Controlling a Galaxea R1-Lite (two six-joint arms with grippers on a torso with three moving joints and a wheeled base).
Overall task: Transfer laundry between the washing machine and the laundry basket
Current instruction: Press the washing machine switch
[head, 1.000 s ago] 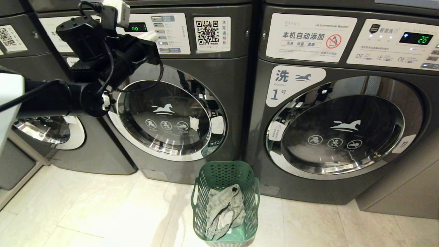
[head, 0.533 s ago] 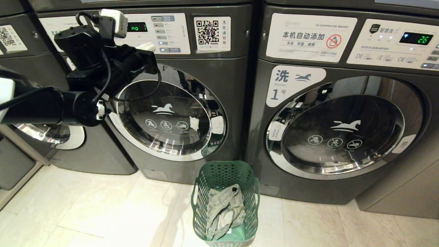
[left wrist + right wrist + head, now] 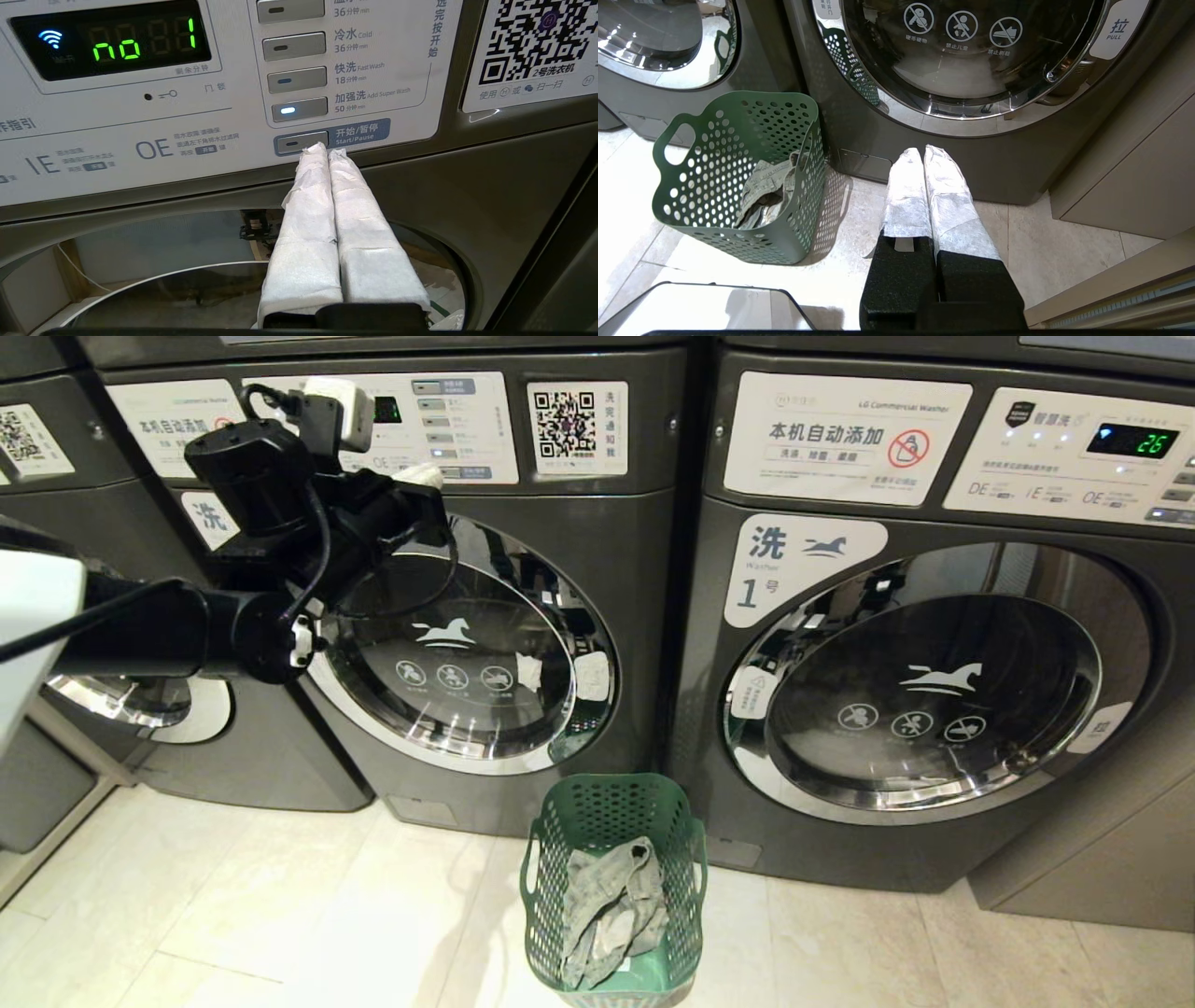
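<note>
Pale tiled floor (image 3: 233, 915): green laundry basket (image 3: 611, 803), washing machines standing on it.

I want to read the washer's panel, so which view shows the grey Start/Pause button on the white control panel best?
The left wrist view: the grey Start/Pause button is seen close up near the middle of the frame, with the tips of the shut left gripper just below it. In the head view it is a tiny strip beside the gripper. The right wrist view does not show it.
</note>
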